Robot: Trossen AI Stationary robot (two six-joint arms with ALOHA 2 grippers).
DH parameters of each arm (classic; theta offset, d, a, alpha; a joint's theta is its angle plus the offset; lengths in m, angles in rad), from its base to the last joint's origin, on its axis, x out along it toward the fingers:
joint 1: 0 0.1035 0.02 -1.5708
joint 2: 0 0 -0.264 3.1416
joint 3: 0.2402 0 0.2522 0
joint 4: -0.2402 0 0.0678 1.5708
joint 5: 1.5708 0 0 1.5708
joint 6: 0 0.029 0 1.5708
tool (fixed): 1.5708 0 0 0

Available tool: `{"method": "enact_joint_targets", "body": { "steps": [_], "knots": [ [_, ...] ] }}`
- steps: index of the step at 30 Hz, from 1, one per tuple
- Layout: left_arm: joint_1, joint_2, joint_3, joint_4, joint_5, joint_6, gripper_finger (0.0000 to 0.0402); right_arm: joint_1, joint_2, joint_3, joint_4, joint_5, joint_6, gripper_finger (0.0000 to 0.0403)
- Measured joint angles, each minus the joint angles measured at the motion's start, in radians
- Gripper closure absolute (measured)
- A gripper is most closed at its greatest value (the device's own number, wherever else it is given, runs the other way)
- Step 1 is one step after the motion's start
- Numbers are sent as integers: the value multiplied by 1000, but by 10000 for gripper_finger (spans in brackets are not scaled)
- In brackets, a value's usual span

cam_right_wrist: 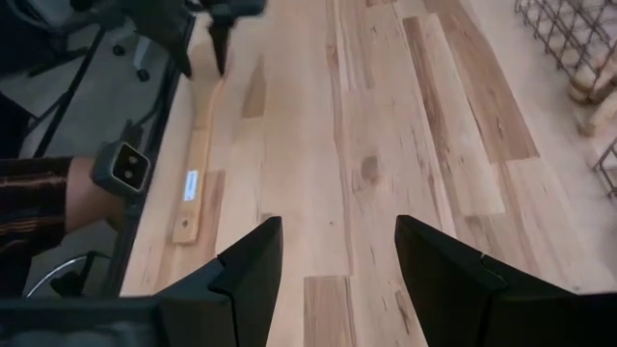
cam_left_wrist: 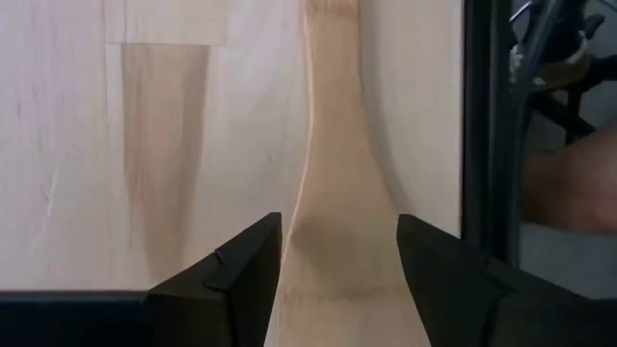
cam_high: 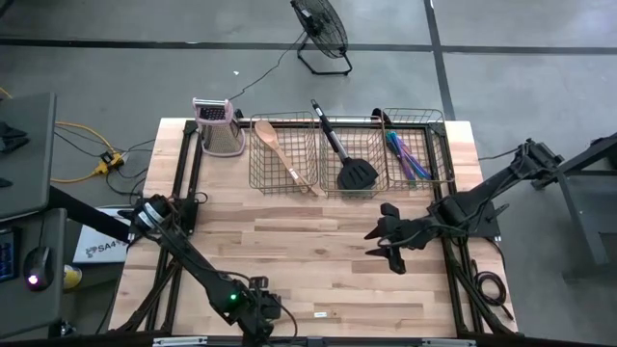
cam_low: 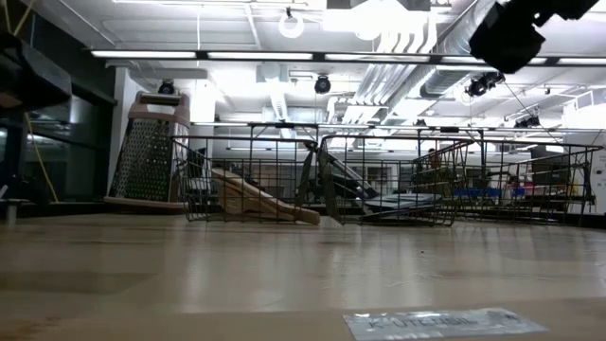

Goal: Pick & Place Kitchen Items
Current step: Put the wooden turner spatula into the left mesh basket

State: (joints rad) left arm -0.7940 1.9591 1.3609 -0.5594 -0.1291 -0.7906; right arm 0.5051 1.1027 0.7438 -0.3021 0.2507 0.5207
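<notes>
A wooden spatula [cam_right_wrist: 197, 164] lies at the table's [cam_high: 318, 246] front edge between the left end effector's [cam_left_wrist: 337, 275] half-open fingers. The right end effector [cam_high: 388, 246] hovers open mid-table; baskets [cam_high: 284, 154] and a grater [cam_high: 220, 125] stand well beyond.

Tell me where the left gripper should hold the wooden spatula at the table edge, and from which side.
Probably grip the wooden spatula on its narrow handle, beyond the flare, coming straight down: it lies flat on the table, so only its long edges are free. The left gripper, open, straddles it; the right gripper waits mid-table.
</notes>
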Motion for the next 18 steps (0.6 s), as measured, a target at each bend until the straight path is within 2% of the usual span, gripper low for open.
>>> {"method": "enact_joint_targets", "body": {
  "steps": [5, 8, 12, 16, 18],
  "knots": [
    [1, 0, 10, -20, 2, -1, 202, 5, 0, -11, -1, -1, 16, 208],
    [2, 0, 38, -16, 35, 0, 225, 13, 0, -11, 0, 1, 18, 208],
    [1, 0, 69, -22, 88, -1, 290, 26, 0, -11, 0, 5, 18, 208],
    [1, -1, 81, -12, 179, -9, 379, 26, 0, -11, 0, 6, 22, 208],
    [2, 4, 80, -16, 193, -22, 392, 26, 0, -11, 0, 7, 25, 208]
  ]
}}
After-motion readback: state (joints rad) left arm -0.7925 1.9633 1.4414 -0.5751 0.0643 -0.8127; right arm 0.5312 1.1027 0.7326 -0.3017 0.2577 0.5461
